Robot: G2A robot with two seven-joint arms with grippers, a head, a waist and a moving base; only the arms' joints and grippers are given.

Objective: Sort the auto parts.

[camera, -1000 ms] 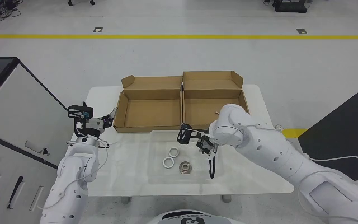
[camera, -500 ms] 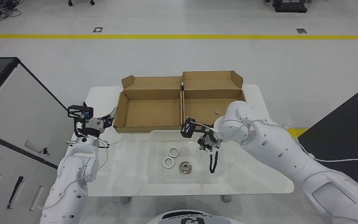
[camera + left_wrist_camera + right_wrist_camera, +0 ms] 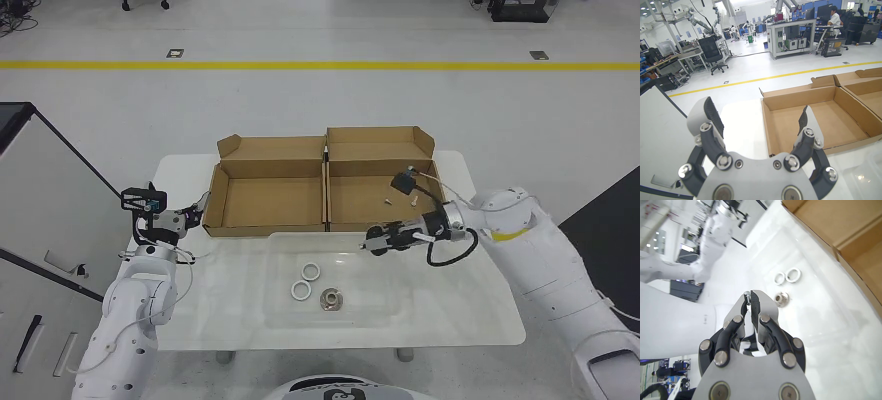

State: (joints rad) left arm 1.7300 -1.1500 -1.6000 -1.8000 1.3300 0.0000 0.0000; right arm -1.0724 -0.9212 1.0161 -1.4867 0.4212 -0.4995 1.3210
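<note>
Lying nearest, before the cardboard boxes [image 3: 270, 230], a metal fitting [image 3: 329, 298] and two white rings [image 3: 311, 271] sit on the surface [image 3: 450, 310]. Just short of the boxes' near wall, the right pincer [image 3: 748, 296] clamps a small threaded screw [image 3: 747, 295]: likely light, rigid, slippery, best gripped across its shank. The left pincer [image 3: 757, 106], spread apart, hovers beside the boxes' left wall.

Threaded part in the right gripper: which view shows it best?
Right wrist view: the small threaded part sits pinched in the right gripper, threads visible. In the top view it is too small to make out. The left wrist view faces the left cardboard box.
</note>
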